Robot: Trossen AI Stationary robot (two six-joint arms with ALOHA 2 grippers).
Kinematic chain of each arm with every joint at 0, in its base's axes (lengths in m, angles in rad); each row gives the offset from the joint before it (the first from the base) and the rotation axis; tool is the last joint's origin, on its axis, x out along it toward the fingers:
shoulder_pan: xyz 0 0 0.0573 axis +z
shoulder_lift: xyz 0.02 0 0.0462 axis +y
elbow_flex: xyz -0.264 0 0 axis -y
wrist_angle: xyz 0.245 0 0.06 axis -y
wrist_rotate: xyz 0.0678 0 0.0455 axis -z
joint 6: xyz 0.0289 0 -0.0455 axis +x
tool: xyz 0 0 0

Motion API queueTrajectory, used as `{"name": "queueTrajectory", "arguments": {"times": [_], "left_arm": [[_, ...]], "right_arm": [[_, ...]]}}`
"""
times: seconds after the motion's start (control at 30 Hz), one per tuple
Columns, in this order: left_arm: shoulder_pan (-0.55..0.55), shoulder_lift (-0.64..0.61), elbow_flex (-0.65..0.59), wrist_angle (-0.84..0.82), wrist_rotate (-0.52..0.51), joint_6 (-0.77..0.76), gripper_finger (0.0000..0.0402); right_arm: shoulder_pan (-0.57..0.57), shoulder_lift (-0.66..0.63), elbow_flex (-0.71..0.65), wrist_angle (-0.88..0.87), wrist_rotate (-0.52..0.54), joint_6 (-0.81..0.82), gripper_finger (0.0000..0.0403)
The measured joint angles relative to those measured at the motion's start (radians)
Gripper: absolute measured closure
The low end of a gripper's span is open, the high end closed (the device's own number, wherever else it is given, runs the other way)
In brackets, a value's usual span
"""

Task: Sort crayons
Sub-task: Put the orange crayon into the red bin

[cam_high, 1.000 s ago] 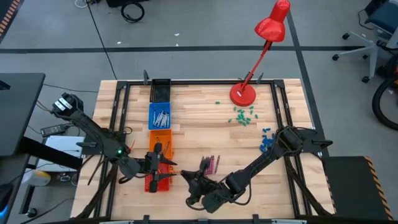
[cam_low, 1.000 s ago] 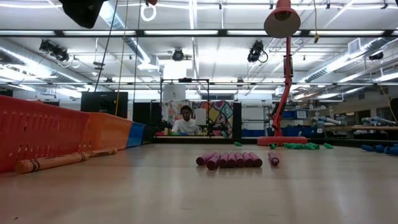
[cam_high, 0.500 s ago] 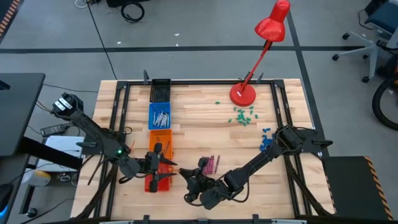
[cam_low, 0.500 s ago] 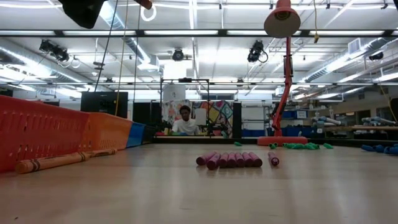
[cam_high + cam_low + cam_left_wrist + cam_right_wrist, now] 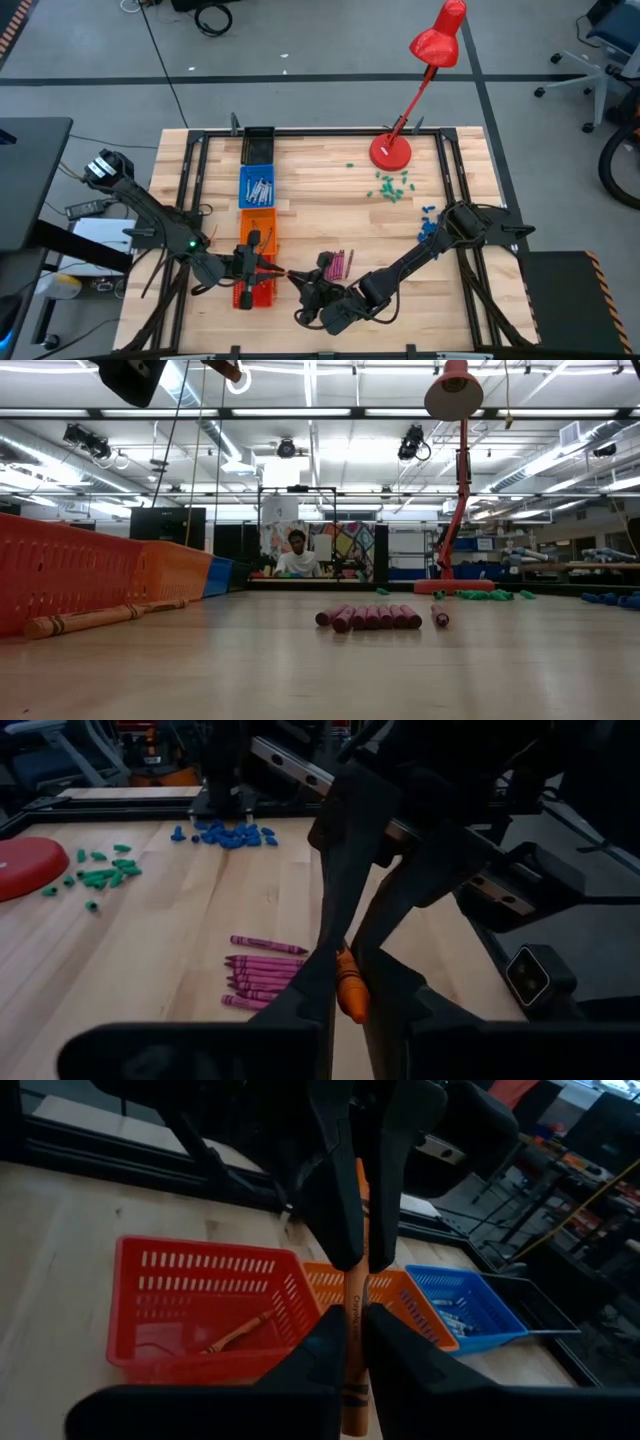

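Note:
An orange crayon (image 5: 284, 274) hangs above the table near its front edge, between my two grippers. My left gripper (image 5: 272, 271) is shut on one end and my right gripper (image 5: 297, 283) on the other; they meet tip to tip beside the red basket (image 5: 243, 293). A row of pink crayons (image 5: 338, 264) lies flat on the wood just beyond them, also seen in the low view (image 5: 371, 617). Grey crayons lie in the blue basket (image 5: 258, 187). One orange crayon (image 5: 236, 1331) lies in the red basket. My left gripper pinches the crayon's end (image 5: 350, 992) between its two fingers, which come level from the table's left and lie along it. The crayon is lifted clear of the table. My right gripper pinches the crayon's wrapped part (image 5: 352, 1318) between its two fingers, coming from the table's right, opposite the left fingers (image 5: 333, 1200).
An orange basket (image 5: 258, 225) stands between the blue and red ones. A red desk lamp (image 5: 391, 150) stands at the far right, with green bits (image 5: 390, 185) and blue bits (image 5: 428, 226) nearby. Two orange crayons (image 5: 100, 618) lie on the table by the red basket.
My right gripper has carried the orange crayon a little toward the table's left, up to my left gripper. My left gripper has shut on the crayon's free end.

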Motion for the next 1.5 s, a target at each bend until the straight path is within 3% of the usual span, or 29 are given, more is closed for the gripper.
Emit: {"name": "queueTrajectory", "arguments": {"times": [0.3, 0.53, 0.87, 1.17, 1.5], "left_arm": [[0.000, 0.000, 0.001, -0.045, 0.003, -0.028, 0.0352], [0.000, -0.051, 0.001, -0.219, 0.128, -0.228, 0.0356], [0.000, -0.146, 0.002, -0.465, 0.370, -0.545, 0.0356], [0.029, -0.153, 0.002, -0.695, 0.465, -0.729, 0.0356], [0.142, -0.097, 0.002, -0.738, 0.677, -0.736, 0.0356]], "right_arm": [[-0.001, 0.000, 0.000, -0.026, 0.002, -0.017, 0.0284], [0.000, 0.000, 0.000, -0.091, 0.002, 0.035, 0.0239], [-0.004, 0.000, 0.000, -0.259, 0.001, 0.141, 0.0237], [-0.016, 0.000, -0.003, -0.316, -0.084, 0.204, 0.0238], [-0.043, 0.000, -0.081, -0.306, -0.186, 0.295, 0.0238]]}}
